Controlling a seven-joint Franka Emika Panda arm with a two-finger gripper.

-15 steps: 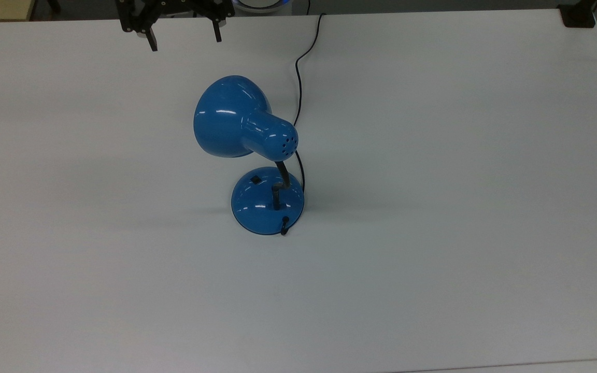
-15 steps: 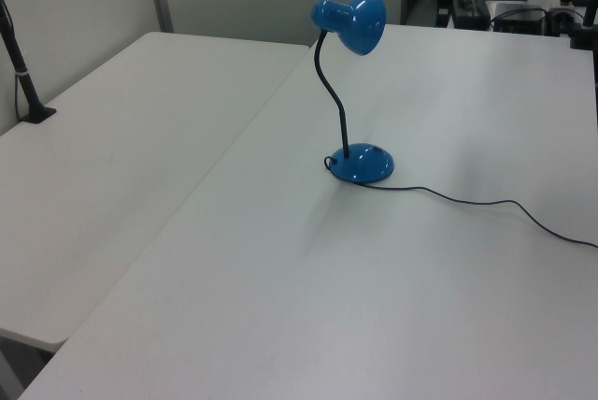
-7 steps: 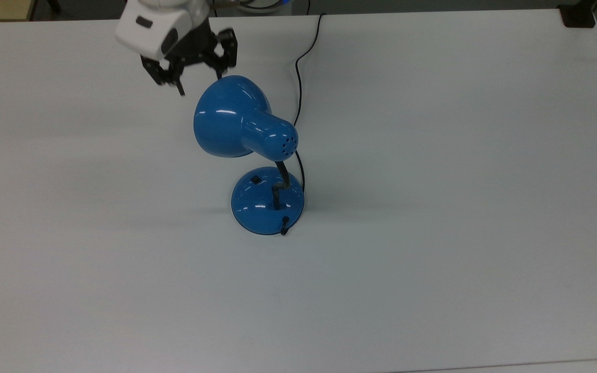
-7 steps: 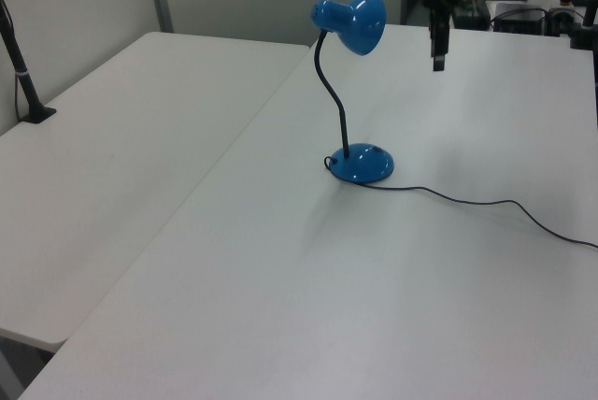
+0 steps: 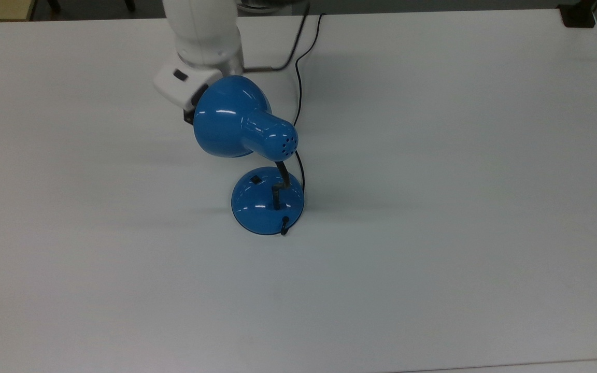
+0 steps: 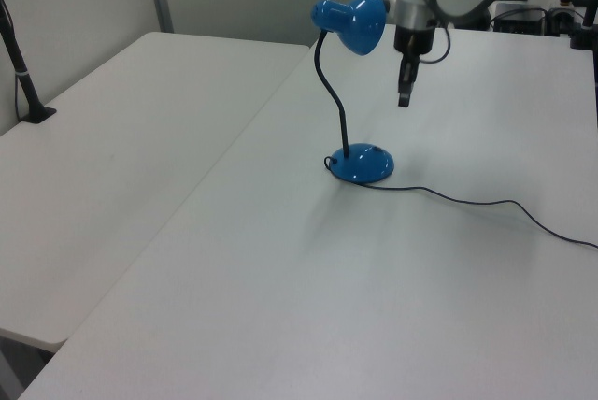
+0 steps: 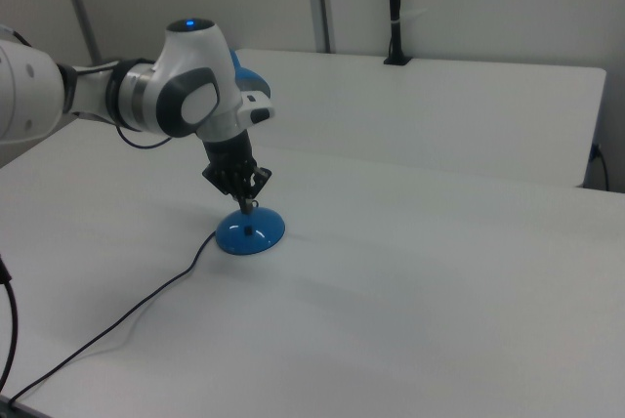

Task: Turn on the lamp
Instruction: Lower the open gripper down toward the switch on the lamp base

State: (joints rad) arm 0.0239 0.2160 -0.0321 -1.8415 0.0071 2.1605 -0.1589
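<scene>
white table (image 5: pixel 433 129), panda arm (image 7: pixel 146 96) over the blue desk lamp (image 5: pixel 246 129), which stands mid-table.
top view: lamp shade hides the gripper; base switch (image 5: pixel 255 180) in plain sight, cord (image 6: pixel 486 202) trails off. left view: gripper (image 6: pixel 405 93) hangs beside the shade, above the base (image 6: pixel 363 164), touching nothing. right view: jaws look shut, holding nothing.

Lamp (image 6: pixel 360 162) on table (image 6: pixel 280 307), gripper (image 6: pixel 405 92) beside shade (left view's right)
</scene>
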